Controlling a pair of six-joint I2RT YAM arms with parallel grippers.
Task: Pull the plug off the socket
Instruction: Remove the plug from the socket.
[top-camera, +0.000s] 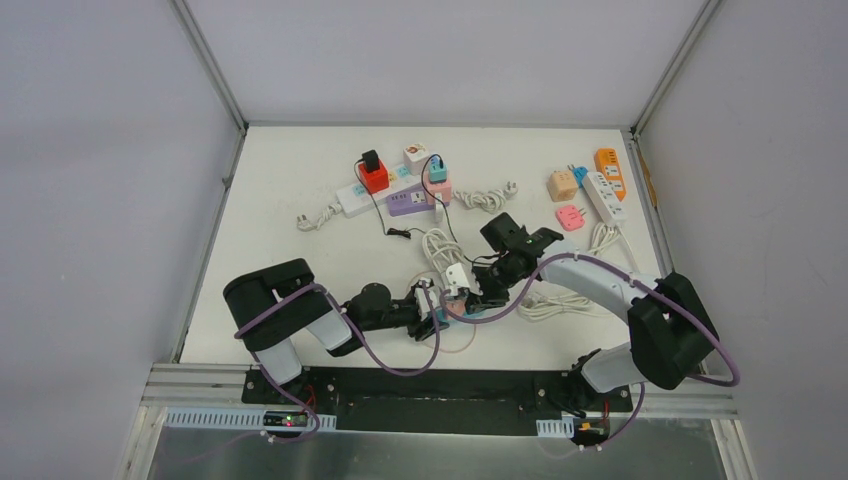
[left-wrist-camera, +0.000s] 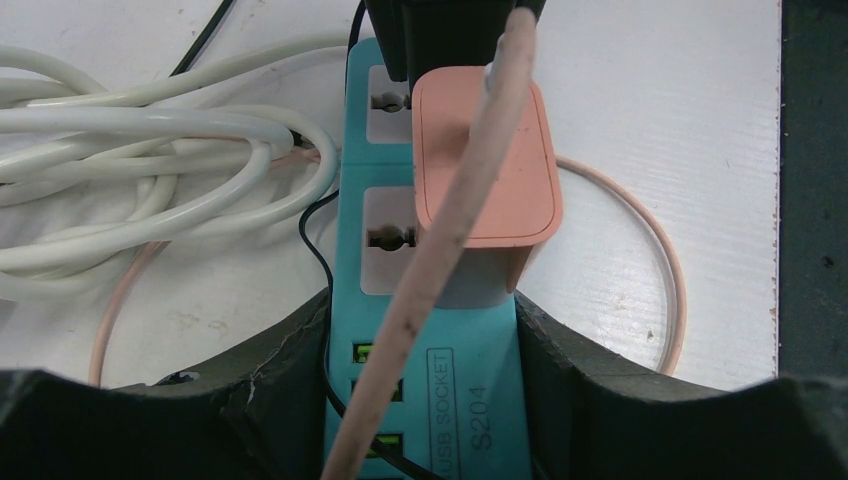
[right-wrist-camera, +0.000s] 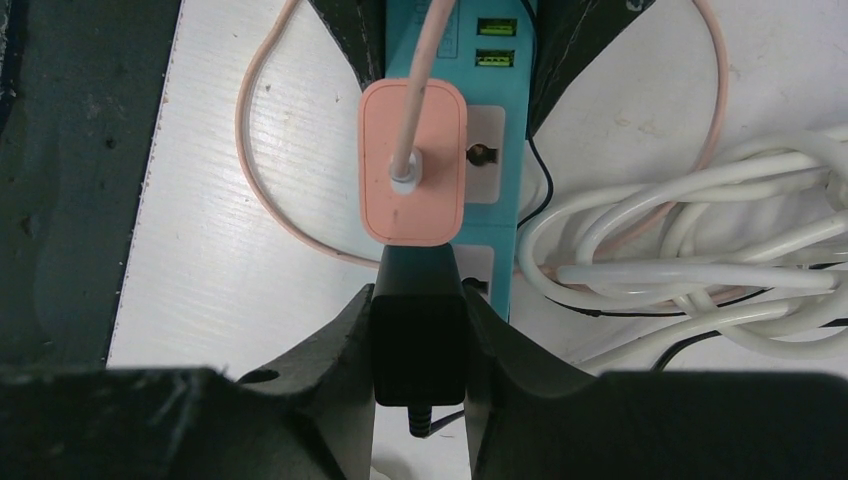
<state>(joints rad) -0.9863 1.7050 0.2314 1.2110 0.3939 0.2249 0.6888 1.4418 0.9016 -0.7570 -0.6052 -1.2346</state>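
Note:
A teal socket strip (left-wrist-camera: 480, 340) lies near the table's front, and my left gripper (left-wrist-camera: 420, 350) is shut on its USB end. A black plug (right-wrist-camera: 418, 345) sits in the strip's far outlet with my right gripper (right-wrist-camera: 418, 320) shut on its sides. Between the two grippers a salmon-pink adapter (right-wrist-camera: 413, 165) with a pink cable (left-wrist-camera: 440, 250) stands in the middle outlet. From above, the left gripper (top-camera: 432, 318) and right gripper (top-camera: 478, 292) meet over the strip (top-camera: 455, 312). The black plug's prongs are hidden.
A bundle of white cable (right-wrist-camera: 690, 240) lies beside the strip, and a pink cable loop (left-wrist-camera: 665, 260) on its other side. At the back are a white strip with a red adapter (top-camera: 373, 178), a purple strip (top-camera: 410, 203) and more strips (top-camera: 603, 190) at the right.

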